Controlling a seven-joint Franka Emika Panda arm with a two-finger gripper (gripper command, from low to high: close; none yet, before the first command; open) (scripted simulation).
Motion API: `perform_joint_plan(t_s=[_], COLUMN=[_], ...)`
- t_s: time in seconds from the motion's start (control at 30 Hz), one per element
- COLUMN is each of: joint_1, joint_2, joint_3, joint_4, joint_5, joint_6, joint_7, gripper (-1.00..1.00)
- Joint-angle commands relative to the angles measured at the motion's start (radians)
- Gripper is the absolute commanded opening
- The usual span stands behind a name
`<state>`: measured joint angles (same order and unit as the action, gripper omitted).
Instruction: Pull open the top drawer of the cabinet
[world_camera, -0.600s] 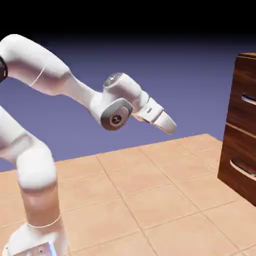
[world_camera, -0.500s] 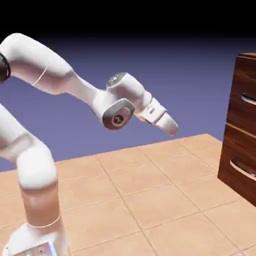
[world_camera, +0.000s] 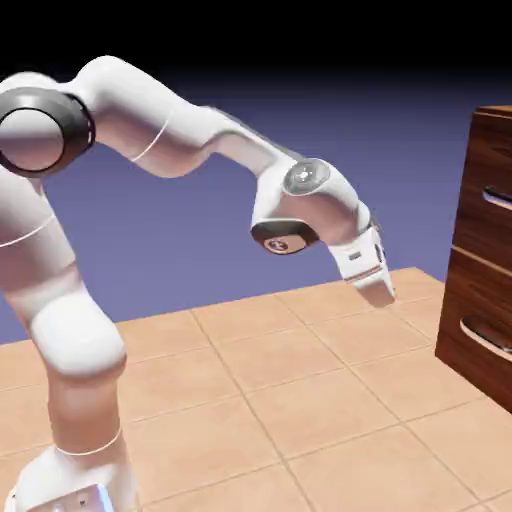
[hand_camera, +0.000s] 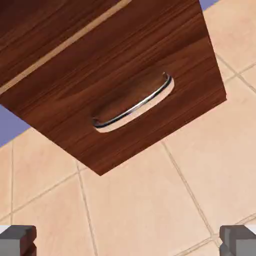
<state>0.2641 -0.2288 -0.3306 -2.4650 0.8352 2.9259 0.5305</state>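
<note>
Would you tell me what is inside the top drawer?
The top drawer is shut, so its inside is hidden; only its front panel and silver handle show.

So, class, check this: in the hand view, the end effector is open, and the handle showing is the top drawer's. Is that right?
Not quite: the hand view shows the lower drawer's handle, below the pale seam. The end effector is indeed open.

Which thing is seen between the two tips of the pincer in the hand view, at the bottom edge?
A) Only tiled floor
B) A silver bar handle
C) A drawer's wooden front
A: between the wide-apart tips of the pincer only the tiled floor shows.
</note>
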Motion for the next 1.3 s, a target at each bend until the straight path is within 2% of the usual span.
perform_joint_plan(t_s=[0.0, 1.27], joint_1=[0.013, 0.512], joint_2=[0.018, 0.693], joint_3=[-0.017, -0.671], joint_4=[0.018, 0.701], joint_5=[0.044, 1.696], joint_6=[-0.006, -0.226], joint_7=[-0.011, -0.427], gripper=[0.0, 0.0])
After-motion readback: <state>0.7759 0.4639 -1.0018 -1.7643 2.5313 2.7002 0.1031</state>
